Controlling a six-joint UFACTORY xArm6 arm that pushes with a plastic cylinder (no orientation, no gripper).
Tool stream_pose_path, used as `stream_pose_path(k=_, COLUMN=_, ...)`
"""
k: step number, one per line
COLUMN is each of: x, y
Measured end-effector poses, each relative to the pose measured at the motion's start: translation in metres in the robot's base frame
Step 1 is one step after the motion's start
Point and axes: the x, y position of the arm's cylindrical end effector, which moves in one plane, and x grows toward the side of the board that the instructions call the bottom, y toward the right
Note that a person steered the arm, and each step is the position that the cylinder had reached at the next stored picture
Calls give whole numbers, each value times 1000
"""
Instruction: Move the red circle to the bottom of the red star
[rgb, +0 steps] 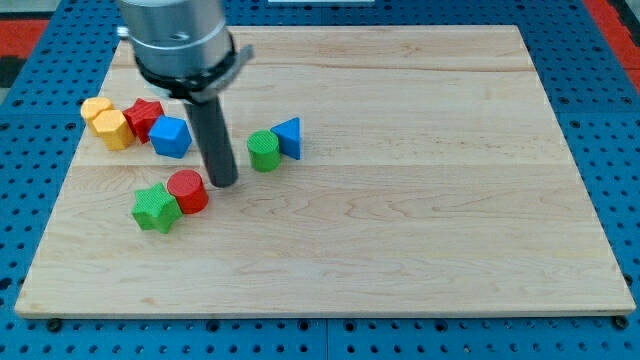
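The red circle (187, 190) lies on the wooden board at the view's left, touching a green star (155, 207) on its lower left. The red star (144, 119) sits higher up, near the left edge, between a yellow block and a blue cube. My tip (222, 183) is just to the right of the red circle, close to its upper right edge or touching it. The red circle lies below and to the right of the red star, with the blue cube between them.
Two yellow blocks (106, 122) sit left of the red star. A blue cube (171, 136) is right of it. A green cylinder (264, 151) and a blue triangle (288, 137) stand together right of my tip. The board's edge (60, 180) runs close by.
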Motion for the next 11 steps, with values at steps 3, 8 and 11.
stream_pose_path(k=3, x=65, y=2)
stream_pose_path(k=8, x=-15, y=-65)
stream_pose_path(k=11, x=-22, y=-28)
